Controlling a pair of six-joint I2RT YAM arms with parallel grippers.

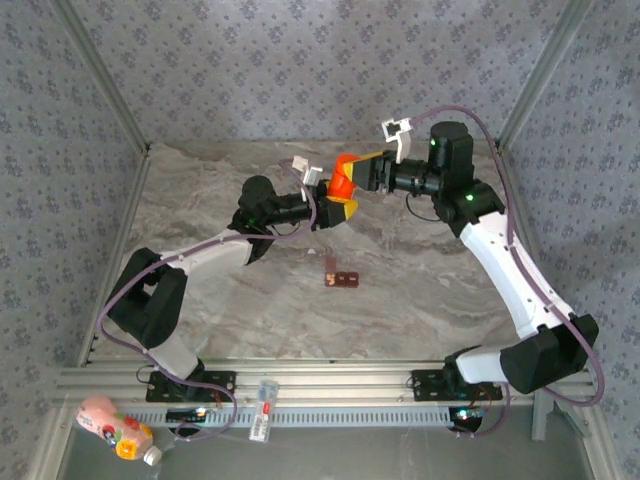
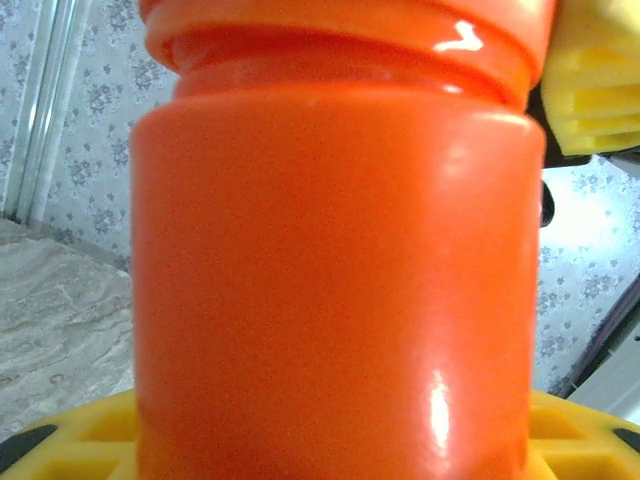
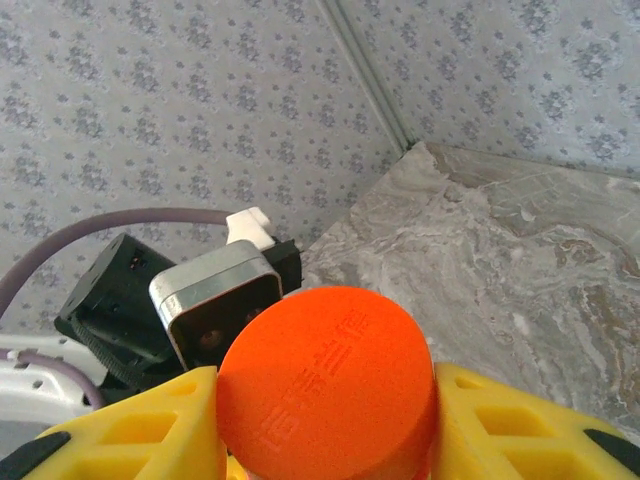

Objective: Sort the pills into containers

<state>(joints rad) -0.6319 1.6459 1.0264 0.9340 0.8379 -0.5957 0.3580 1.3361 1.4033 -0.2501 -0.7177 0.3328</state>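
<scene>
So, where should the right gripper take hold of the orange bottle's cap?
Take the cap by its round side wall, a finger each side, coming from the side, across the axis of the bottle. The left gripper holds the body, leaving the cap end free.

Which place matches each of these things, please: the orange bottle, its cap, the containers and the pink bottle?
Things:
1. orange bottle
2. orange cap
3. containers
4. pink bottle

Places:
A. on the table, between the arms
B. lying beyond the front rail, at the left
C. held aloft in the left pincer
D. inside the right pincer

Pairs: 1-C, 2-D, 3-A, 4-B.
</scene>
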